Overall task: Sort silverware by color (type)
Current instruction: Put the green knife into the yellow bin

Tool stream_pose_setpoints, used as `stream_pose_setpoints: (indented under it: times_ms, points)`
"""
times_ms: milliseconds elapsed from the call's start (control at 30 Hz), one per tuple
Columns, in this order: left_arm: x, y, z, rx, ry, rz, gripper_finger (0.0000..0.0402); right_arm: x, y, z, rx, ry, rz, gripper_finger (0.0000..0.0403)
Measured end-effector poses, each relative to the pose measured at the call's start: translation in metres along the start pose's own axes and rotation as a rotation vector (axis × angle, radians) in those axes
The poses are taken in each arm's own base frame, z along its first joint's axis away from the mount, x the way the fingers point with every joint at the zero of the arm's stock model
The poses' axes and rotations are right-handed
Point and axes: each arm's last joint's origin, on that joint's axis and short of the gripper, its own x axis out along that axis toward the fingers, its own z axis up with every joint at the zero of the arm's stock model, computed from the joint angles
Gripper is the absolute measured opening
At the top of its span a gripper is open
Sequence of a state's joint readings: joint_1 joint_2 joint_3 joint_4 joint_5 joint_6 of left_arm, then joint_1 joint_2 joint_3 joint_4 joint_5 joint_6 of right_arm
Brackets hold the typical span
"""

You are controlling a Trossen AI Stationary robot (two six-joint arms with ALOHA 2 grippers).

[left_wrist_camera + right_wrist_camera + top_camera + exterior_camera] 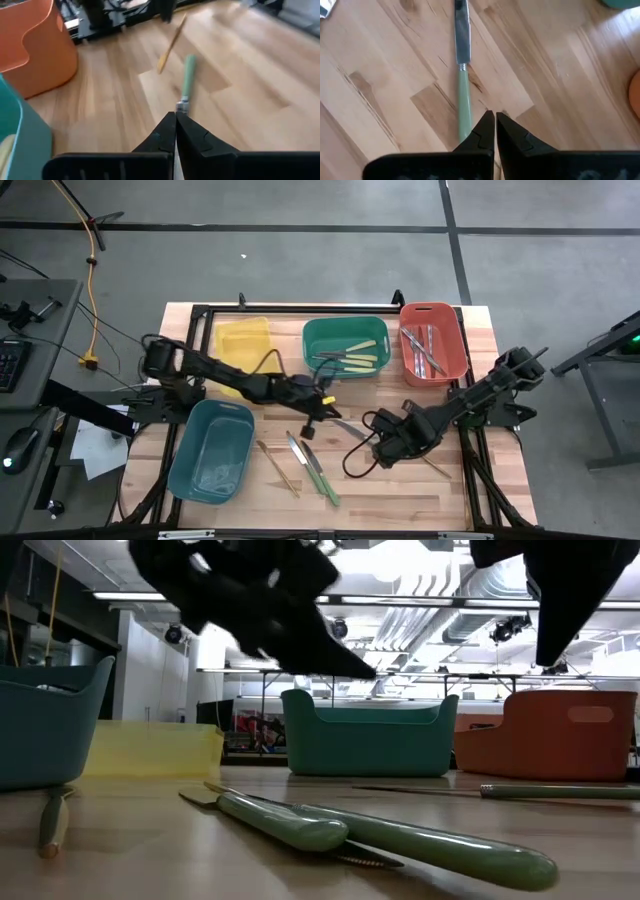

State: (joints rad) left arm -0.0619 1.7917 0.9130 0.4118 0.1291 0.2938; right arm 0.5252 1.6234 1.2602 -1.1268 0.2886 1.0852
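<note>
A green-handled knife [348, 430] lies flat on the wooden table between my two grippers, its silver blade toward the left one. My left gripper [322, 412] hangs shut above the blade end. In its wrist view the shut fingertips [175, 120] hide the blade, and only the handle [188, 75] shows. My right gripper [383, 448] is shut and points down over the handle [464, 105], clear of it. Two more green-handled pieces [312, 458] [430, 845] and a wooden one [277, 467] lie nearer the front edge.
At the back stand a yellow bin [243, 345], a green bin [312, 330] holding yellow-handled pieces and a red bin [456, 330] holding silver ones. A teal bin [212, 450] stands at the front left. A tan utensil [437, 467] lies by the right arm.
</note>
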Motion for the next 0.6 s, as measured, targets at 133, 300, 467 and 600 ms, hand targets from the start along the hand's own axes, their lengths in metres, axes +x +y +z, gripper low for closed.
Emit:
stream_pose_setpoints:
  times_ms: [133,300,467,600]
  points:
    - [0.024,-0.001,-0.015,0.019,0.065,-0.009,0.0001,-0.001,0.001,-0.002,0.008,0.001,0.002,0.0]
    - [0.041,0.003,-0.03,0.005,0.105,-0.01,0.0,-0.001,0.001,-0.002,0.008,0.002,0.001,0.0]
    - [0.047,0.005,-0.046,-0.012,0.151,-0.032,0.0,-0.001,0.001,-0.002,0.009,0.002,0.001,0.0]
    - [0.049,0.006,-0.052,-0.021,0.171,-0.037,0.0,-0.001,0.001,-0.001,0.009,0.003,0.001,0.0]
